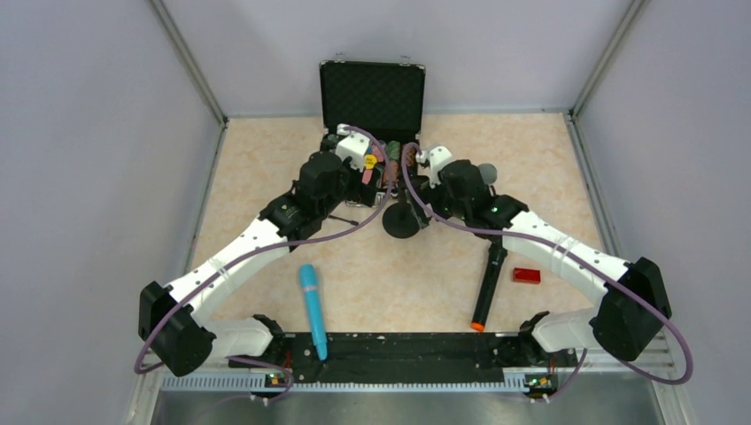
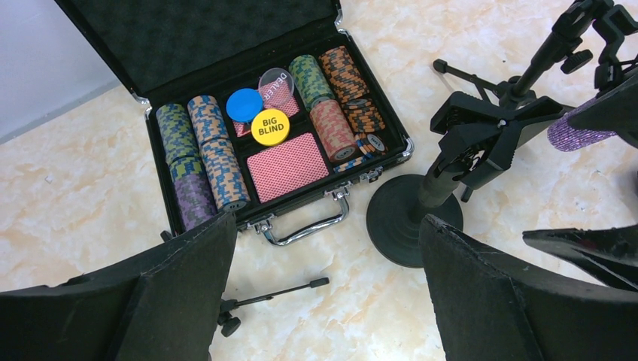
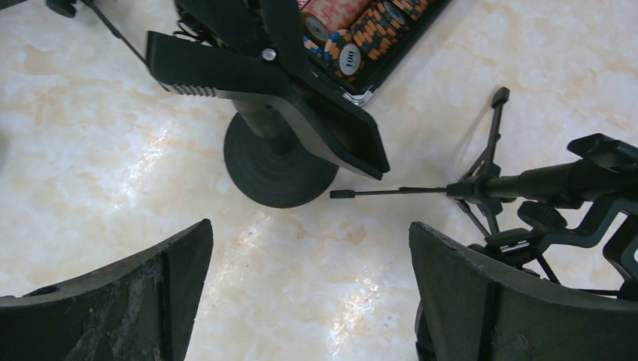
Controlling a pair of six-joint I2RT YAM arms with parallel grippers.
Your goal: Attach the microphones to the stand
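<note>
The table looks like glossy beige marble. The case lid has matt black foam; its handle is shiny metal. The purple microphone glitters. The stand base is matt black.

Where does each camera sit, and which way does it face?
Top external: overhead, at the near side, facing down at the table; left arm and right arm show.
Left wrist: on that wrist, facing down at the chip case and round-base stand; left gripper at bottom.
Right wrist: on that wrist, facing down at the same stand and a tripod stand; right gripper at bottom.
Both wrist views share that stand.
</note>
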